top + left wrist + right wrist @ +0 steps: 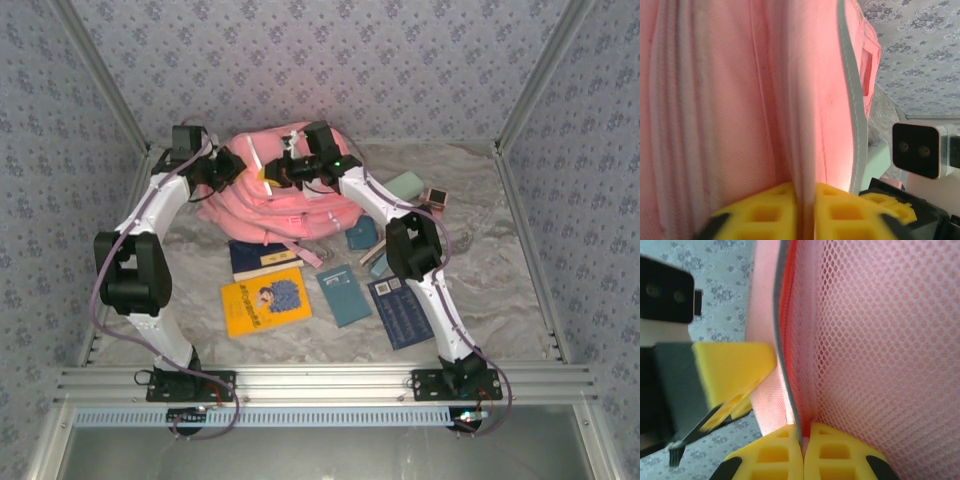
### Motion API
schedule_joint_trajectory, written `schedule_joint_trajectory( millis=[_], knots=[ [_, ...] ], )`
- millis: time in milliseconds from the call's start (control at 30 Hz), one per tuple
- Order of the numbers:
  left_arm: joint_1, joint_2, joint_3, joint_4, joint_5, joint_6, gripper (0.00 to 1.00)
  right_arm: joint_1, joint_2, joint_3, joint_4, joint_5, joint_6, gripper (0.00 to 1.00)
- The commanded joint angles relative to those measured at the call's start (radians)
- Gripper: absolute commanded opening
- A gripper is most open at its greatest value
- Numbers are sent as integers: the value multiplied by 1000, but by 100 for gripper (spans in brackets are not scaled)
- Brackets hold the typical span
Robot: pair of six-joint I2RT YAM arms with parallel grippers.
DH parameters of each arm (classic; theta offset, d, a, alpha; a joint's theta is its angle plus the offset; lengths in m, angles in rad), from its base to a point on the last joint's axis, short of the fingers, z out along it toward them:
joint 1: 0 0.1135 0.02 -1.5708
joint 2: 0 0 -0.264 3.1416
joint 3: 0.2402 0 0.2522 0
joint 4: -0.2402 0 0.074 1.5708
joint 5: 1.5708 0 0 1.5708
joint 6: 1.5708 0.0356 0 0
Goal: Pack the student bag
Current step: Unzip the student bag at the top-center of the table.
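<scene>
the student bag (pixel 290 200) lies slumped at the back of the table (pixel 480 290), with both arms reaching to its top. the left gripper (pixel 802 192) pinches a fold of pink fabric and the right gripper (pixel 802 437) is clenched on the grey-piped rim, seemingly to spread the opening for packing.

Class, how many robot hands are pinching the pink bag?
2. The left hand pinches a fabric fold on the left side of the bag; the right hand pinches its grey-trimmed mesh edge near the middle.
</scene>
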Motion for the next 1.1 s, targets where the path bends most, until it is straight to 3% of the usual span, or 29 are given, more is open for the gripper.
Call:
schedule_joint_trajectory(
  millis=[0, 67, 167, 333, 500, 667, 1067],
  knots=[
    [-50, -141, 9, -87, 24, 83, 34, -18, -40, 20, 96, 54, 80, 0],
    [-56, -213, -51, -90, -32, 115, 41, -28, -59, 24, 99, 88, 108, 0],
    [-95, -310, -140, -110, -110, 192, 42, -38, -71, 44, 79, 129, 126, 0],
    [-231, -420, -289, -133, -229, 336, 26, -54, -73, 66, 58, 166, 157, 0],
    [-355, -468, -463, -62, -379, 405, 25, -65, -78, 66, 80, 174, 200, 0],
    [-379, -499, -586, 54, -513, 446, 22, -71, -92, 67, 77, 174, 219, 0],
    [-383, -284, -519, 99, -499, 427, 25, -87, -127, -2, 114, 163, 257, 0]
  ],
)
